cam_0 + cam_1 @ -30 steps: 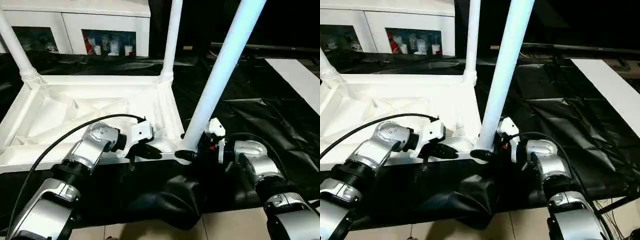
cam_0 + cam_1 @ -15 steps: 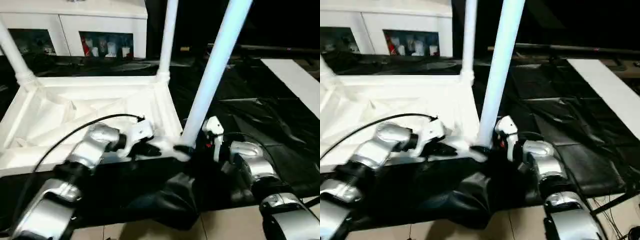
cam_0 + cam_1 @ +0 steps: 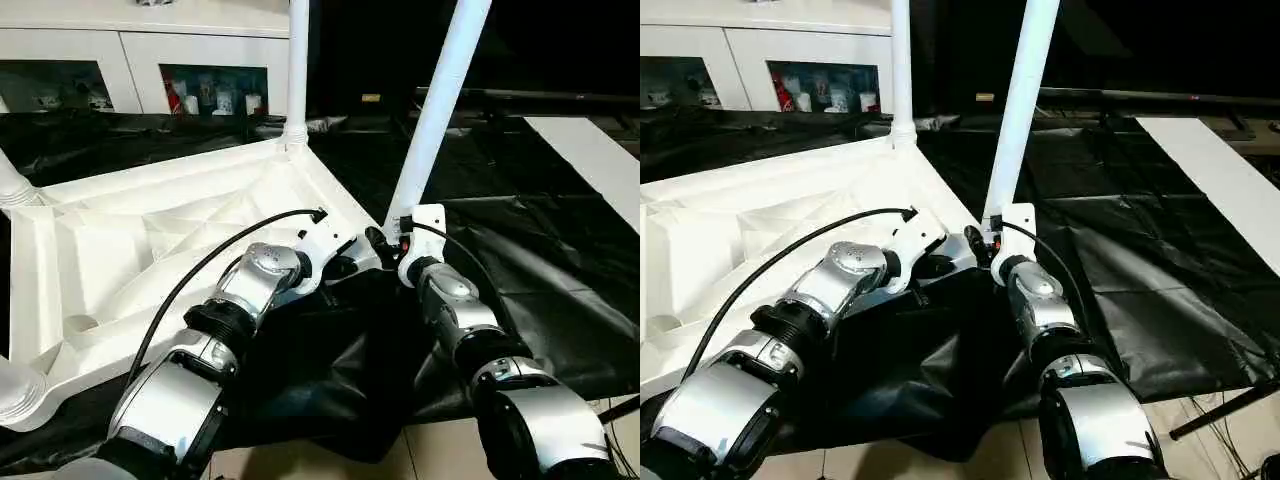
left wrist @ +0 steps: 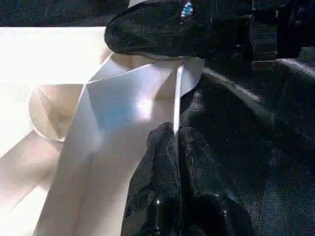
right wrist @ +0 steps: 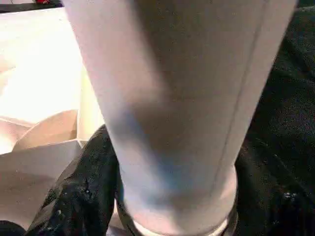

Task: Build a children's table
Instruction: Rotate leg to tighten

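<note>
The children's table lies upside down, its white ribbed top [image 3: 150, 240] on black cloth. Legs stand at the far corner [image 3: 296, 70], the left corner [image 3: 12, 180] and the near left corner [image 3: 15, 385]. A fourth leg [image 3: 440, 100] rises tilted from the right corner. My right gripper [image 3: 385, 243] is shut round that leg's base [image 5: 172, 123], one black finger [image 5: 74, 196] against it. My left gripper [image 3: 345, 268] is shut on the top's thin rim [image 4: 175, 98] just beside that corner.
Crumpled black cloth [image 3: 520, 230] covers the worktop around the table. A flat white board [image 3: 590, 150] lies on it at the right. A white cabinet [image 3: 150, 40] with glass doors stands behind, and a dark bar [image 3: 520, 95] runs across the back right.
The table top has swung round on the cloth, so its near edge now runs diagonally and the held corner lies farther from me. Both arms have stretched forward with it, the left keeping its hold, the right now closed on the leg.
</note>
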Robot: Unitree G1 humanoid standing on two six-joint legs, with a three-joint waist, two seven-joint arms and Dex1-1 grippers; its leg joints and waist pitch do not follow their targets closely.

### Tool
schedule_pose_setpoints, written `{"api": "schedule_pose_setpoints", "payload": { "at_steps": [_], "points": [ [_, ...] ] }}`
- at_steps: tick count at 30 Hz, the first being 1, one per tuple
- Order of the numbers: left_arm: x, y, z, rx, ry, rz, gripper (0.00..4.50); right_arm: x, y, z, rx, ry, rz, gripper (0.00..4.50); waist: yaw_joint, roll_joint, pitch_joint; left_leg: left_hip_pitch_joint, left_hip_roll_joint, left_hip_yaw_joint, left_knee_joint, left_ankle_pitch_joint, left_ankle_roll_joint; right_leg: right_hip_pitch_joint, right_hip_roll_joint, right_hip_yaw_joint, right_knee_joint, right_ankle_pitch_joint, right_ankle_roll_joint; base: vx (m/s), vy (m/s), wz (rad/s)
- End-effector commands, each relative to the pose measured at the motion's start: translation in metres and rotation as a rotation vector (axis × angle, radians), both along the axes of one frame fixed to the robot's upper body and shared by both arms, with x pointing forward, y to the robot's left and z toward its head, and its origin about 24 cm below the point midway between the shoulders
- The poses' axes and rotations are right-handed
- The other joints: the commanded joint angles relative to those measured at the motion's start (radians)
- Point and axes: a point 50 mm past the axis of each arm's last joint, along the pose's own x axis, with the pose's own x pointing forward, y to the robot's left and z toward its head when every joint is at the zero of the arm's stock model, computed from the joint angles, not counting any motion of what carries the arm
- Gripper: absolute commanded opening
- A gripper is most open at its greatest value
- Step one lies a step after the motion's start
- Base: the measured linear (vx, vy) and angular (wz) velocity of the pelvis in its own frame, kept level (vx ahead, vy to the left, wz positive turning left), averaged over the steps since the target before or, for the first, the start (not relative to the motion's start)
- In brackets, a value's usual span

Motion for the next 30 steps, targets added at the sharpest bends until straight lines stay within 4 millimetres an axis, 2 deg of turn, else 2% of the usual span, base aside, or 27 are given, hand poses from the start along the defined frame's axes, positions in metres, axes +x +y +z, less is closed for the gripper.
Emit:
{"api": "schedule_pose_setpoints", "payload": {
  "at_steps": [1, 3, 4, 6, 7, 9, 10, 11, 14, 15, 17, 19, 20, 22, 26, 30],
  "points": [
    [0.004, 0.025, -0.010, 0.051, -0.007, 0.139, 0.00, -0.008, 0.014, -0.004, 0.013, -0.037, 0.156, 3.26, 0.001, -0.008, -0.052, -0.003, 0.020, 0.002, -0.055, -0.179, 0.072, 0.048, -0.059, 0.043, -0.079, -0.180, -0.207, 0.000, 0.000, 0.00],
    [0.004, 0.028, -0.009, 0.048, -0.004, 0.124, 0.00, -0.008, 0.010, 0.000, 0.000, -0.072, 0.197, 3.42, 0.001, -0.005, -0.052, -0.006, 0.021, 0.001, -0.056, -0.182, 0.076, 0.049, -0.060, 0.041, -0.079, -0.187, -0.202, 0.000, 0.000, 0.00],
    [0.004, 0.030, -0.008, 0.049, -0.005, 0.108, 0.00, -0.007, 0.005, 0.003, -0.009, -0.093, 0.205, 3.52, -0.006, -0.007, -0.051, -0.014, 0.020, -0.002, -0.059, -0.183, 0.076, 0.053, -0.058, 0.039, -0.078, -0.197, -0.196, 0.000, 0.000, 0.00],
    [0.003, 0.034, -0.007, 0.053, -0.005, 0.087, 0.00, -0.006, -0.003, 0.006, -0.013, -0.111, 0.226, 3.73, -0.012, -0.005, -0.053, -0.013, 0.021, -0.003, -0.057, -0.175, 0.074, 0.054, -0.060, 0.038, -0.078, -0.199, -0.195, 0.000, 0.000, 0.00],
    [0.002, 0.038, -0.006, 0.051, -0.012, 0.058, 0.00, -0.006, -0.011, 0.010, -0.005, -0.120, 0.257, 3.90, -0.014, -0.007, -0.055, -0.011, 0.022, -0.003, -0.054, -0.164, 0.083, 0.054, -0.059, 0.038, -0.076, -0.171, -0.209, 0.000, 0.000, 0.00],
    [-0.001, 0.043, -0.005, 0.054, -0.008, 0.007, 0.00, -0.007, -0.019, 0.011, 0.004, -0.102, 0.329, 3.90, -0.015, -0.006, -0.056, -0.012, 0.023, 0.000, -0.051, -0.133, 0.102, 0.053, -0.058, 0.040, -0.069, -0.108, -0.234, 0.000, 0.000, 0.00],
    [-0.004, 0.047, -0.005, 0.052, 0.005, -0.036, 0.00, -0.010, -0.025, 0.012, 0.003, -0.087, 0.401, 3.96, -0.016, -0.005, -0.056, -0.014, 0.023, -0.001, -0.049, -0.125, 0.120, 0.057, -0.057, 0.038, -0.066, -0.077, -0.250, 0.000, 0.000, 0.00],
    [-0.004, 0.047, -0.005, 0.052, 0.005, -0.036, 0.00, -0.010, -0.025, 0.012, 0.003, -0.087, 0.401, 3.96, -0.016, -0.004, -0.056, -0.013, 0.025, 0.000, -0.049, -0.117, 0.132, 0.056, -0.057, 0.038, -0.064, -0.053, -0.263, 0.000, 0.000, 0.00],
    [-0.014, 0.051, -0.006, 0.035, 0.034, -0.165, 0.00, -0.017, -0.032, 0.013, 0.029, -0.058, 0.560, 3.96, -0.016, -0.002, -0.055, -0.010, 0.026, 0.001, -0.049, -0.135, 0.137, 0.055, -0.058, 0.038, -0.064, -0.058, -0.280, 0.000, 0.000, 0.00],
    [-0.014, 0.051, -0.006, 0.035, 0.034, -0.168, 0.00, -0.017, -0.032, 0.013, 0.029, -0.057, 0.562, 3.96, -0.017, -0.002, -0.054, -0.010, 0.027, 0.001, -0.050, -0.140, 0.137, 0.054, -0.058, 0.038, -0.066, -0.065, -0.280, 0.000, 0.000, 0.00],
    [-0.020, 0.051, -0.005, 0.020, 0.042, -0.263, 0.00, -0.021, -0.034, 0.014, 0.024, -0.056, 0.645, 3.96, -0.014, -0.001, -0.054, -0.006, 0.029, 0.001, -0.050, -0.151, 0.123, 0.052, -0.060, 0.039, -0.066, -0.077, -0.284, 0.000, 0.000, 0.00],
    [-0.031, 0.052, -0.003, -0.001, 0.082, -0.395, 0.00, -0.026, -0.036, 0.016, 0.009, -0.049, 0.754, 3.96, -0.010, -0.003, -0.053, -0.008, 0.032, -0.001, -0.052, -0.152, 0.119, 0.054, -0.063, 0.041, -0.064, -0.081, -0.285, 0.000, 0.000, 0.00],
    [-0.034, 0.053, -0.002, -0.002, 0.089, -0.423, 0.00, -0.028, -0.036, 0.015, -0.001, -0.038, 0.790, 3.96, -0.007, -0.001, -0.054, -0.002, 0.033, 0.002, -0.052, -0.147, 0.114, 0.051, -0.060, 0.041, -0.062, -0.072, -0.289, 0.000, 0.000, 0.00],
    [-0.036, 0.052, 0.001, -0.024, 0.098, -0.456, 0.00, -0.034, -0.035, 0.013, -0.034, -0.014, 0.881, 3.96, 0.000, 0.000, -0.051, 0.001, 0.035, 0.006, -0.053, -0.145, 0.111, 0.048, -0.056, 0.040, -0.060, -0.052, -0.295, 0.000, 0.000, 0.00],
    [-0.038, 0.051, 0.002, -0.027, 0.105, -0.476, 0.00, -0.038, -0.033, 0.011, -0.058, -0.001, 0.925, 3.96, 0.018, 0.000, -0.050, 0.003, 0.037, 0.008, -0.054, -0.157, 0.087, 0.047, -0.059, 0.041, -0.061, -0.092, -0.274, 0.000, 0.000, 0.00],
    [-0.039, 0.052, 0.001, -0.023, 0.101, -0.472, 0.00, -0.039, -0.032, 0.010, -0.049, 0.022, 0.945, 3.79, 0.020, -0.003, -0.051, 0.000, 0.034, 0.007, -0.054, -0.149, 0.077, 0.049, -0.059, 0.042, -0.061, -0.106, -0.257, 0.000, 0.000, 0.00]
  ]
}}
